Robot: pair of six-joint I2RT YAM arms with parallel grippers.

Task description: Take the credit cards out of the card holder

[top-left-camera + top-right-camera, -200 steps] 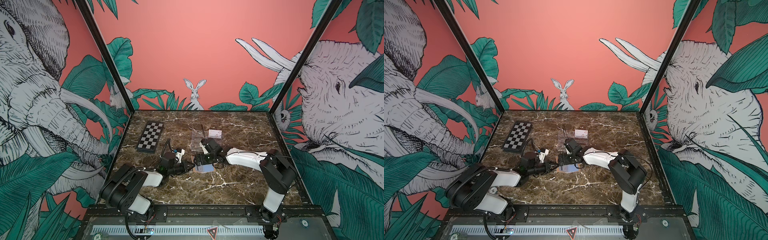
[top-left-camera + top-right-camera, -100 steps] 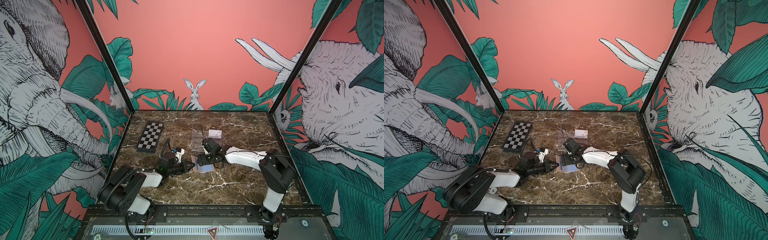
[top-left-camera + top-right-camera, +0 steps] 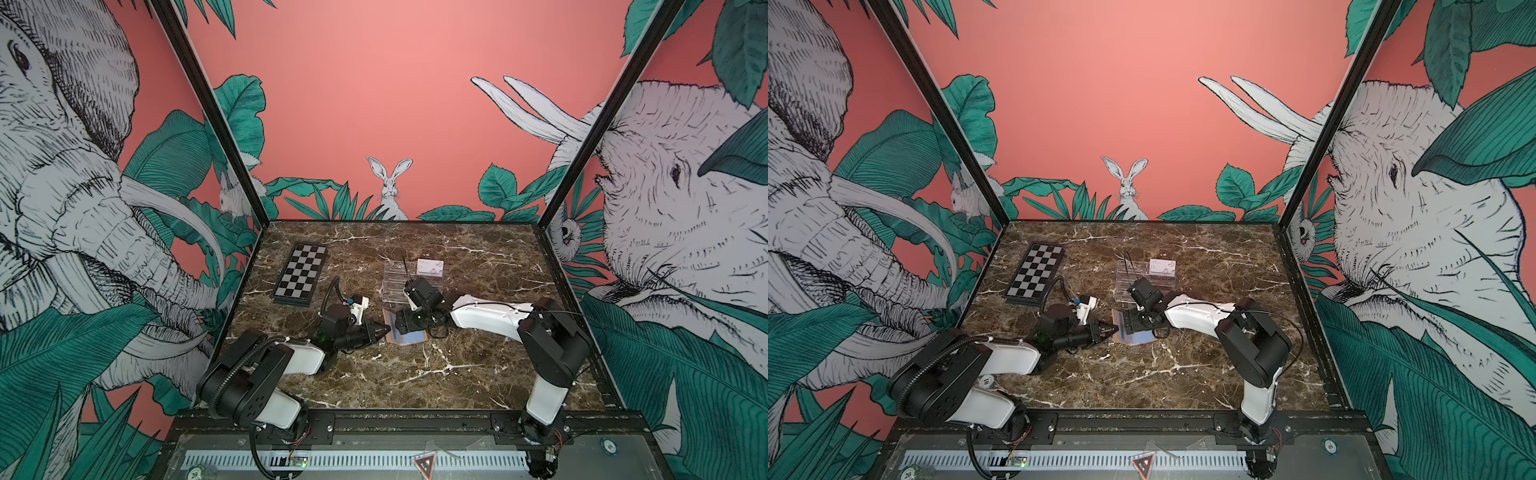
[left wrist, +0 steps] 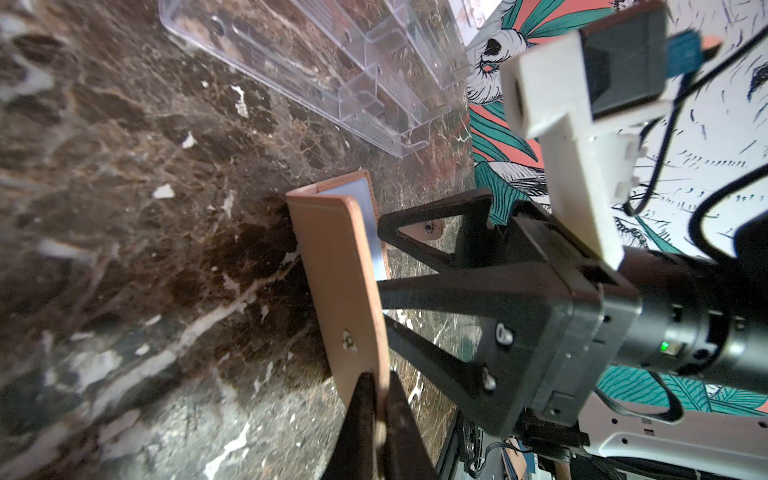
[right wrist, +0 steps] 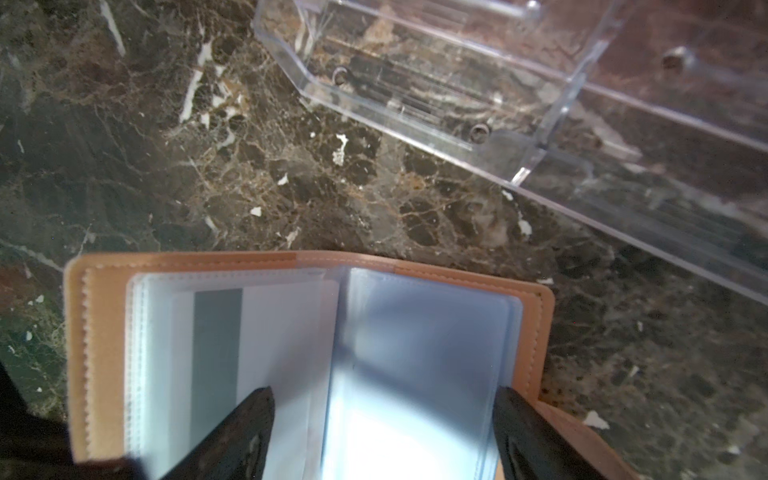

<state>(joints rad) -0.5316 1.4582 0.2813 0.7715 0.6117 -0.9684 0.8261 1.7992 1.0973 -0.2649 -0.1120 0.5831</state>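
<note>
**Spotter:** Anything new from above?

**Me:** Hardly. In both top views my left gripper [image 3: 384,330] and right gripper [image 3: 405,325] sit where they were a second ago. The card holder [image 3: 414,337] lies under the right one. The cover at my left fingertips looks tipped up more.

**Spotter:** Left wrist?

**Me:** The left jaws pinch that cover's edge and it stands upright.

**Spotter:** Right wrist?

**Me:** The jaws are wide, straddling a clear sleeve [image 5: 424,353]. A card [image 5: 224,340] with a grey stripe sits sleeved beside one fingertip.
</note>
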